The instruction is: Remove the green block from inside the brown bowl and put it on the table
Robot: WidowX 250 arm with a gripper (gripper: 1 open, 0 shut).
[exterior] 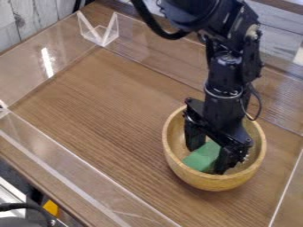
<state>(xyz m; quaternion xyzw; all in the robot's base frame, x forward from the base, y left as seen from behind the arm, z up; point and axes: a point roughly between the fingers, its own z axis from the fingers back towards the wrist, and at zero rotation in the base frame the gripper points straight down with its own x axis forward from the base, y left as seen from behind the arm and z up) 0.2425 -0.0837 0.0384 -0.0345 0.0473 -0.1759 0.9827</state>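
My pincer [215, 151]: pointing straight down into the brown bowl [178, 165], its two black fingers spread wide, one on each side of the green block, pinching nothing that I can make out.
Green block [200, 160]: lying inside the bowl on its tan floor, toward the bowl's 7 o'clock side, partly hidden behind my near finger; whether my fingers touch it I cannot tell.
Brown bowl: round, light wood, thick rim, sitting on the table at about 4 o'clock from the table's middle.
Table [106, 97]: dark wood grain, with clear acrylic walls along its edges.
My arm [228, 62]: black, rising from the bowl toward 12 o'clock and bending left at the top edge.
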